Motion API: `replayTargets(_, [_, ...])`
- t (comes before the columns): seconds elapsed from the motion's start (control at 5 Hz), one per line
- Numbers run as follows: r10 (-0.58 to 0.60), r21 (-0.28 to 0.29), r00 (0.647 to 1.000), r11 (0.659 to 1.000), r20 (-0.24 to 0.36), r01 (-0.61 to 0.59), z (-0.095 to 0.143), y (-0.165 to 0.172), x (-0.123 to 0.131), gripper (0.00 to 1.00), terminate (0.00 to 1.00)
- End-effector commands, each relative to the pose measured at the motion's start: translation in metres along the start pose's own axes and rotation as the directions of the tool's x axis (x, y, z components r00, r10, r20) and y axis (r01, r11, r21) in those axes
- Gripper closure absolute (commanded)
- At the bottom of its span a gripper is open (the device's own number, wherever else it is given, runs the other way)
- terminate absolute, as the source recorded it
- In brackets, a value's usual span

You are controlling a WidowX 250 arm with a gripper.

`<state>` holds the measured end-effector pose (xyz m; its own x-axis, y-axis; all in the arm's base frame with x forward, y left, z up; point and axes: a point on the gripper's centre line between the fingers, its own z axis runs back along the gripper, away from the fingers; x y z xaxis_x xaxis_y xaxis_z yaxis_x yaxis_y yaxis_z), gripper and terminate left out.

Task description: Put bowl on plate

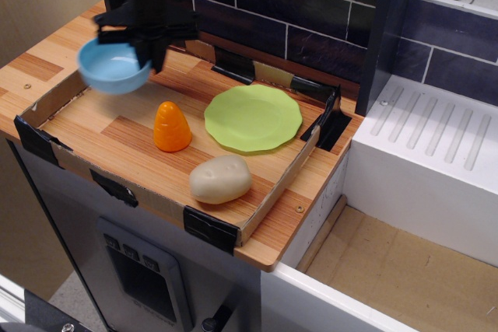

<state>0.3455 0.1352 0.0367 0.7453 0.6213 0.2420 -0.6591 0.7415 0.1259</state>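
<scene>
One step apparently done: bowl off the tabletop, hanging in the upper left of the frame. Clamped at its right rim by the gripper, jaws closed on the rim, somewhat blurred. Tilted slightly, opening facing up. Plate lying empty at frame centre, well apart from the bowl, right of the cone and above the potato. Remaining, by judgement: carry rightward over the cone with enough height to clear its tip, centre above the plate, lower, release. Roughly a third through, grasp and lift complete, transport and placement not yet done. Main risk: one-sided rim grip letting the bowl swing or slip during the carry.
</scene>
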Motion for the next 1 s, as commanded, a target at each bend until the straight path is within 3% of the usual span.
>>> replayTargets(0.0, [-0.112, -0.090, 0.991, 0.989, 0.070, 0.118, 0.049, -0.045, -0.013, 1.00, 0.00])
replayTargets(0.2, [-0.178, -0.124, 0.982, 0.975, 0.060, 0.184, 0.058, -0.063, -0.035, 1.00, 0.00])
replayTargets(0.4, [-0.163, -0.148, 0.985, 0.975, 0.051, 0.168, 0.058, -0.078, -0.050, 1.00, 0.00])
replayTargets(0.6, [-0.167, -0.174, 0.986, 0.970, 0.025, 0.169, 0.054, -0.094, -0.059, 1.00, 0.00])
replayTargets(0.8, [-0.157, -0.185, 0.987, 0.970, 0.035, 0.160, 0.045, -0.105, -0.067, 1.00, 0.00])
